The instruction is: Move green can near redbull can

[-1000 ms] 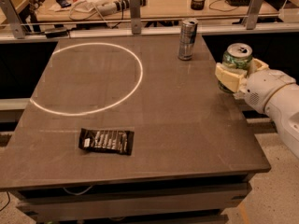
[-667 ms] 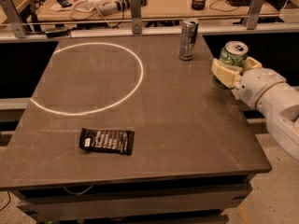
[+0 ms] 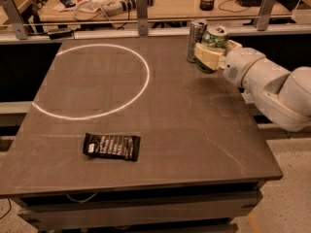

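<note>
The green can (image 3: 214,39) with a silver top is held in my gripper (image 3: 212,54), whose cream fingers (image 3: 208,57) are shut around its body. It hangs just above the dark table (image 3: 146,106) at the far right. The redbull can (image 3: 195,40), slim and silver-grey, stands upright right beside it on the left, almost touching. My white arm (image 3: 272,84) reaches in from the right.
A black snack packet (image 3: 112,146) lies at the table's front left. A white circle (image 3: 92,80) is drawn on the left half. A railing with metal posts (image 3: 141,12) runs along the far edge, with a cluttered desk behind.
My gripper has carried the green can to the left and further back, from the table's right edge to right beside the redbull can.
</note>
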`<state>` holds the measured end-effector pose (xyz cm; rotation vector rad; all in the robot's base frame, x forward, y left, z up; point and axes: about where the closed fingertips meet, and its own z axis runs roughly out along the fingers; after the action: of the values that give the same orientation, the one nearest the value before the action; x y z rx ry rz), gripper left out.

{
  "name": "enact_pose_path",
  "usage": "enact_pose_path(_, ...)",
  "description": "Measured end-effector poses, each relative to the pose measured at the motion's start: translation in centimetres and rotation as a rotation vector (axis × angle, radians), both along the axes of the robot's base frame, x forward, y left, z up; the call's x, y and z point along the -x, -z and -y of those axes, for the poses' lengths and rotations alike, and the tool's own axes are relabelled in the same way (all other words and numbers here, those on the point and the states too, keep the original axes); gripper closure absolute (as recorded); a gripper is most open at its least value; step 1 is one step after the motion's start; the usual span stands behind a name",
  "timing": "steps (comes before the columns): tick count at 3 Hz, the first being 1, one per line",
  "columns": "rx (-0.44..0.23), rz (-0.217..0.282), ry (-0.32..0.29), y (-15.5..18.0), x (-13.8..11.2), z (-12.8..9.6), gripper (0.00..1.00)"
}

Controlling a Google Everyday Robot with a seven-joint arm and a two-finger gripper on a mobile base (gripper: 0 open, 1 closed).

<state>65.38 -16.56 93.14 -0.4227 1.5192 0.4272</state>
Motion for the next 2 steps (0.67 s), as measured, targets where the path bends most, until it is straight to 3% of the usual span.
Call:
enact_pose_path(1, 0.043, -0.055, -0.073, 0.0, -1.9, -2.7, 1.0)
enact_pose_path(2, 0.084, -0.126, -0.012, 2.2, -2.9, 1.0, 1.0)
